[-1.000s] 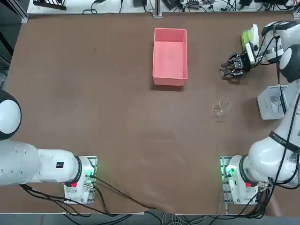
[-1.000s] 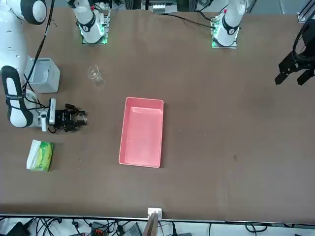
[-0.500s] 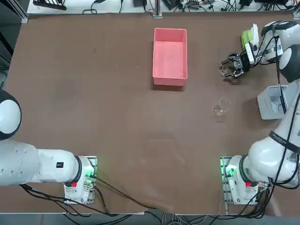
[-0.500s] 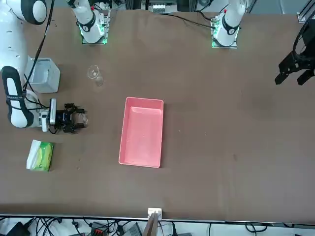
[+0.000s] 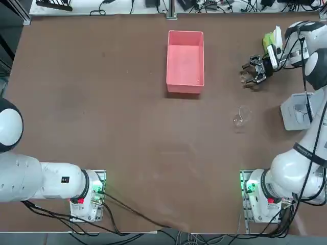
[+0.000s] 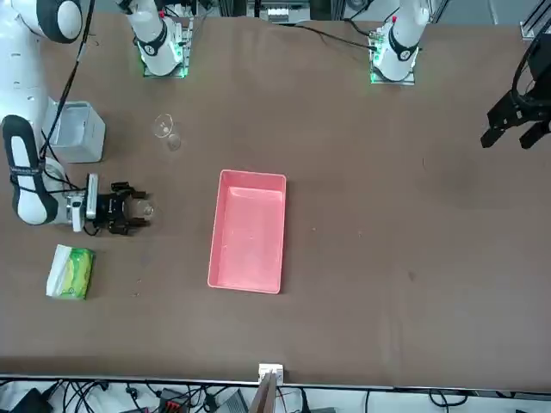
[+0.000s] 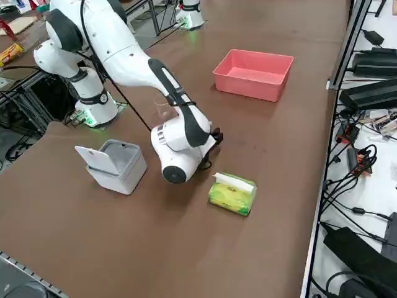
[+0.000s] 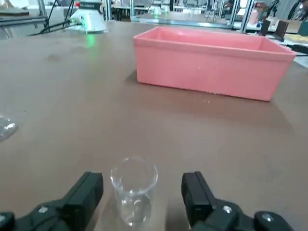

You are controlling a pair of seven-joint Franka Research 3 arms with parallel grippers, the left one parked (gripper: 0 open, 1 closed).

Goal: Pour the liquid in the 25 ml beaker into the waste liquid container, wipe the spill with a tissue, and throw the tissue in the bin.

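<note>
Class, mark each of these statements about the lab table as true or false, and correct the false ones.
1. The right tool is clamped on the small beaker. False: its fingers are open, one on each side of the beaker, which stands upright on the table between them.
2. The pink tray lies on its side. False: it sits flat, open side up.
3. A white sheet sticks out of the yellow-green tissue pack. True.
4. The grey bin has its lid open. True.
5. The larger beaker stands inside the pink tray. False: it is on the bare table, apart from the tray.
</note>
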